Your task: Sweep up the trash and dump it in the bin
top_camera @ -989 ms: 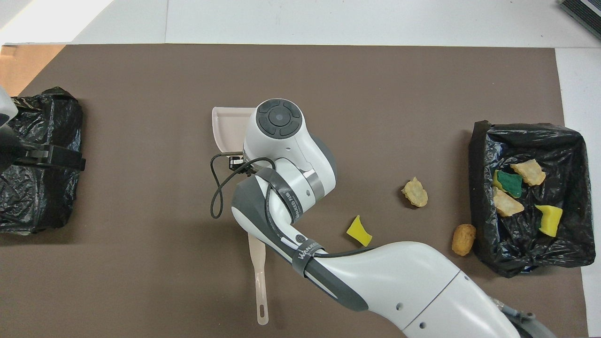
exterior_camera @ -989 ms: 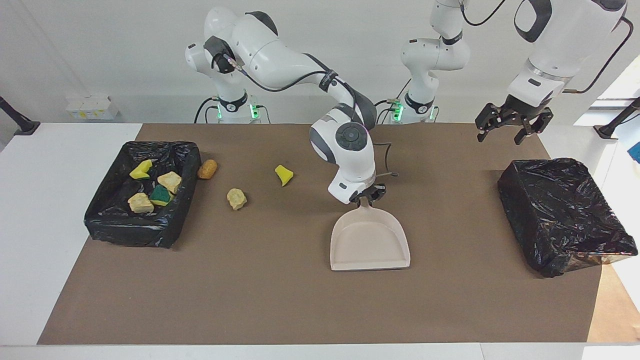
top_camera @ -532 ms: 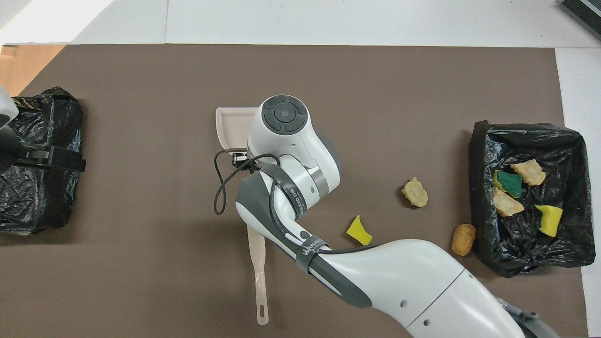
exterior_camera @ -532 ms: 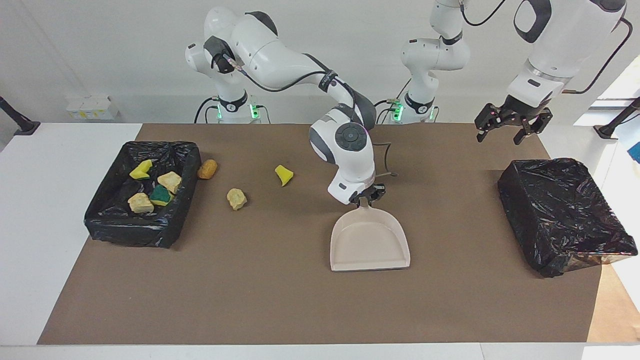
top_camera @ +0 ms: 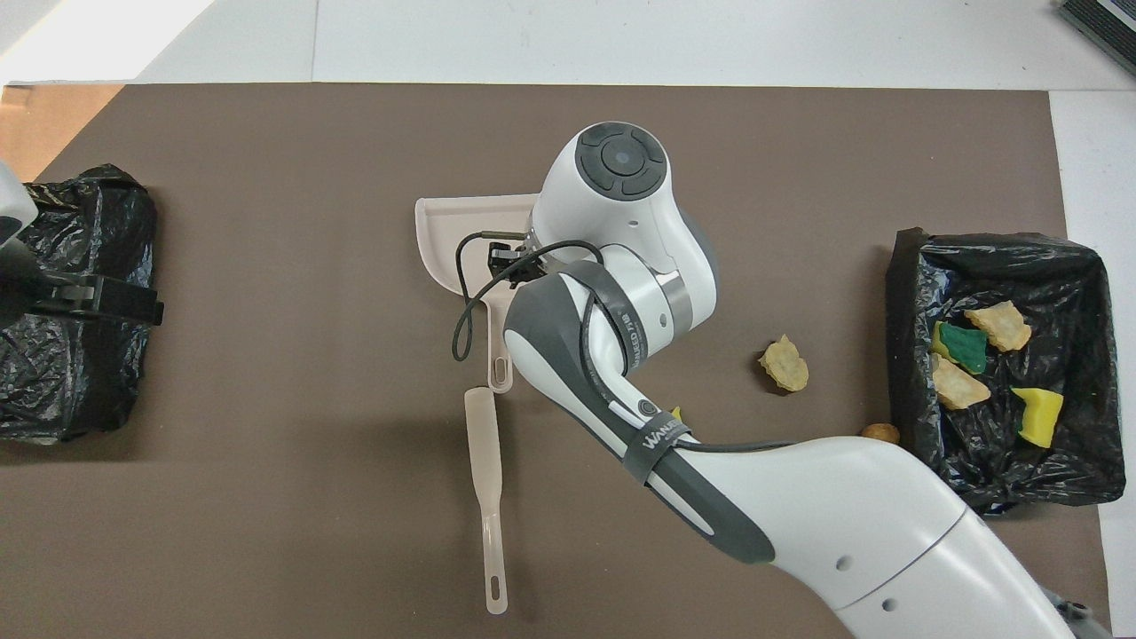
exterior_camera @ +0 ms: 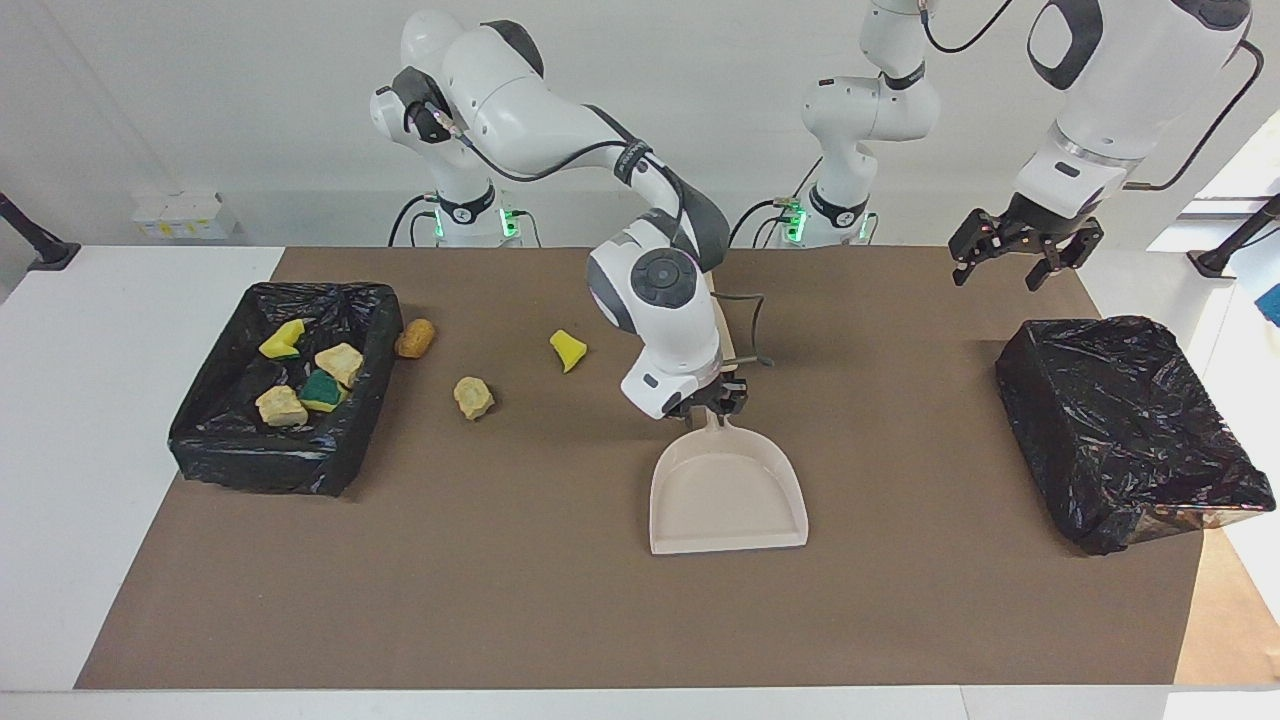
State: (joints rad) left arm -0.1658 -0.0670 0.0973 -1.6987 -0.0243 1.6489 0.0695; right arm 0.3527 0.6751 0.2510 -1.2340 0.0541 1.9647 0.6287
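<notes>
Dustpan [exterior_camera: 727,490] shifted slightly; right gripper [exterior_camera: 716,402] at its handle, grip can't tell, maybe letting go. Left gripper [exterior_camera: 1018,251] spread, waiting. Three scraps unswept.

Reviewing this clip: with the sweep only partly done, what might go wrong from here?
1. The right gripper is at the handle of the dustpan, and the brush lies almost end to end with that handle. Shifting the pan may knock the brush away.
2. The brown scrap sits against the wall of the bin, so it may be awkward to sweep into the pan.
The left gripper waits over the table's edge, jaws open.
</notes>
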